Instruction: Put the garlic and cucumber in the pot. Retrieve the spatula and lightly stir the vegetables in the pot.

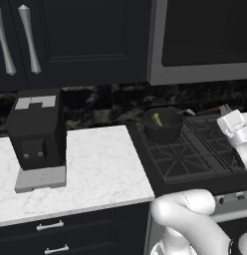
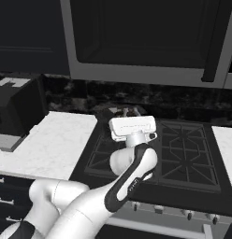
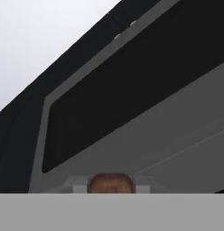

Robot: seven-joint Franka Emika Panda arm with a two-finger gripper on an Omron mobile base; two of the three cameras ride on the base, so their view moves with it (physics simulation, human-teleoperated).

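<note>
Left base view first: the pot (image 1: 163, 124) sits on the back left burner of the stove (image 1: 195, 154), and there's a green sliver inside that looks like the cucumber (image 1: 158, 119). I can't make out the garlic in there. The arm's wrist is off at the right edge, over the stove.

Right base view: the white hand is raised above the stove's left side, tipped back so it faces up and away. Something slim and reddish-brown pokes out behind it; I read that as the spatula (image 2: 132, 111), but it's small.

Hand view: the gripper (image 3: 111, 184) is clamped shut on a brown rounded end, which I take for the spatula handle, aimed up at the microwave (image 3: 132, 103).

So I'd say we're at the stirring step. Next move: swing the blade down into the pot, gently.
</note>
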